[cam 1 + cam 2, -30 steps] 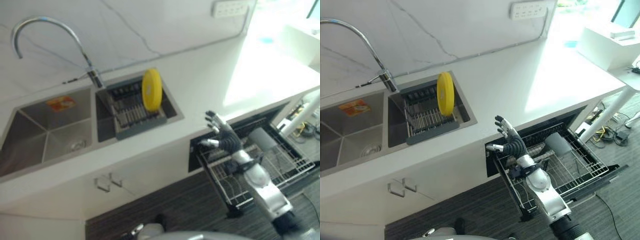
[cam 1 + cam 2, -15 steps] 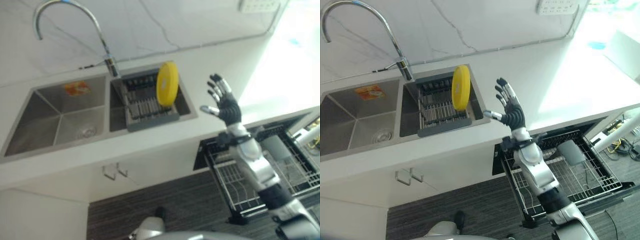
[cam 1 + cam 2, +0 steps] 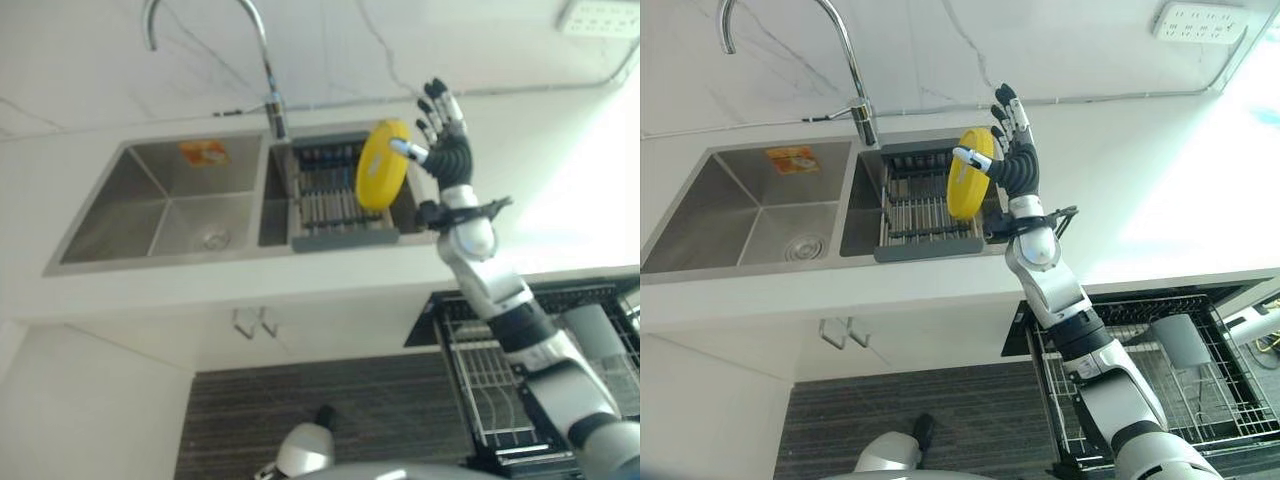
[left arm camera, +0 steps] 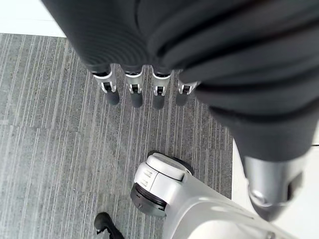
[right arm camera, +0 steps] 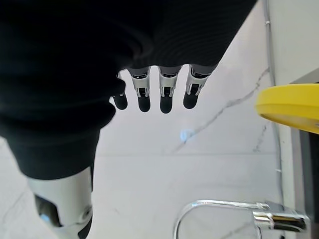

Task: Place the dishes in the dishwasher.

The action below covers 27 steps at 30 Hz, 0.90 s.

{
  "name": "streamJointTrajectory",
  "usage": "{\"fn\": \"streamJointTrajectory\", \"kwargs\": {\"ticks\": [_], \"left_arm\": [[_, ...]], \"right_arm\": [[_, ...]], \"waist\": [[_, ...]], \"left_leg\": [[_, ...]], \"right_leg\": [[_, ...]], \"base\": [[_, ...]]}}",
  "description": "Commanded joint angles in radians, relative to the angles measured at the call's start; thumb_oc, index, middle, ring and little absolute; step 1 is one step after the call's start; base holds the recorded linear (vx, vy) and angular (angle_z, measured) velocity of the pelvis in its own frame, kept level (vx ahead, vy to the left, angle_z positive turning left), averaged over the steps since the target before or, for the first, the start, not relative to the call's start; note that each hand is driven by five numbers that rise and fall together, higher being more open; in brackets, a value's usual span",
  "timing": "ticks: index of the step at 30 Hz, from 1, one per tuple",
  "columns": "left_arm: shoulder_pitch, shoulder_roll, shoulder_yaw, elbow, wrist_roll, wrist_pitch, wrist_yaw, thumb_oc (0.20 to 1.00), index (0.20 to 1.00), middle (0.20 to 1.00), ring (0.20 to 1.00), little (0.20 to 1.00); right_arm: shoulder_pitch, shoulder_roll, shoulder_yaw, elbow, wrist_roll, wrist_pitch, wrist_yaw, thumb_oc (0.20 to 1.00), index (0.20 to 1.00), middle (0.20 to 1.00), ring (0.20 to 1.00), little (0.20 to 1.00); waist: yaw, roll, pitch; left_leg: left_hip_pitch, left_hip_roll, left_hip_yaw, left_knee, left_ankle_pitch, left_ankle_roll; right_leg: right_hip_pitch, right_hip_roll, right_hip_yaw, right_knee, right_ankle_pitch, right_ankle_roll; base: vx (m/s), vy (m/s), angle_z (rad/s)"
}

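Note:
A yellow plate (image 3: pixel 380 165) stands on edge in the grey drying rack (image 3: pixel 325 205) in the right sink basin. My right hand (image 3: pixel 1016 166) is raised over the counter just right of the plate, open with its fingers spread. Its thumb tip lies across the plate's right edge; I cannot tell whether it touches. In the right wrist view the fingers (image 5: pixel 167 94) are straight and the plate (image 5: pixel 289 107) sits off to the side. The dishwasher's wire rack (image 3: pixel 1210 400) is pulled out at the lower right. My left hand (image 4: pixel 134 89) hangs open over the floor.
A curved tap (image 3: pixel 845 50) rises behind the sinks, and the left basin (image 3: pixel 750 205) holds an orange sticker. A grey cup (image 3: pixel 1180 340) lies in the dishwasher rack. A wall socket (image 3: pixel 1198 22) is at the back right. White counter stretches right of the sink.
My right hand has risen from above the dishwasher rack, crossed the counter and come up beside the yellow plate. The camera has turned left, shifting the whole scene.

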Motion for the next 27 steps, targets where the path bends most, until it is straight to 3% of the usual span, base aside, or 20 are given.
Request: {"fn": "streamJointTrajectory", "kwargs": {"ticks": [1,10,18,27], "left_arm": [[-0.014,0.047,-0.101,0.053,0.040,0.004,-0.009,1.000,1.000,1.000,1.000,1.000],[-0.015,0.081,-0.093,0.068,0.059,0.002,-0.027,1.000,1.000,1.000,1.000,1.000],[-0.021,0.101,-0.106,0.064,0.064,0.001,-0.055,1.000,1.000,1.000,1.000,1.000],[-0.037,0.095,-0.126,0.041,0.035,0.006,-0.077,1.000,1.000,1.000,1.000,1.000]], "right_arm": [[-0.084,-0.022,-0.022,0.045,0.011,-0.046,-0.055,1.000,1.000,1.000,1.000,1.000],[-0.139,-0.085,-0.098,0.106,0.039,-0.072,-0.138,1.000,1.000,1.000,1.000,1.000],[-0.136,-0.082,-0.118,0.179,0.094,-0.033,-0.102,1.000,1.000,1.000,1.000,1.000],[-0.193,-0.081,-0.110,0.256,0.070,-0.004,-0.046,1.000,1.000,1.000,1.000,1.000]], "waist": [[0.029,0.019,-0.065],[0.036,0.029,-0.065],[0.042,0.043,-0.048],[0.061,0.080,0.005]], "left_leg": [[-0.062,0.044,0.046,0.009,-0.039,-0.012],[-0.072,0.022,0.033,0.006,-0.038,0.001],[-0.089,0.005,0.019,0.010,-0.034,0.012],[-0.130,-0.008,-0.033,0.024,-0.014,0.012]], "right_leg": [[-0.007,-0.021,0.040,0.082,-0.114,-0.012],[-0.011,-0.047,0.042,0.085,-0.105,0.010],[-0.027,-0.076,0.044,0.104,-0.100,0.024],[-0.067,-0.096,0.061,0.144,-0.111,0.020]], "base": [[0.06,0.022,0.12],[0.06,0.016,0.04],[0.06,0.024,0.10],[0.03,0.028,0.08]]}}
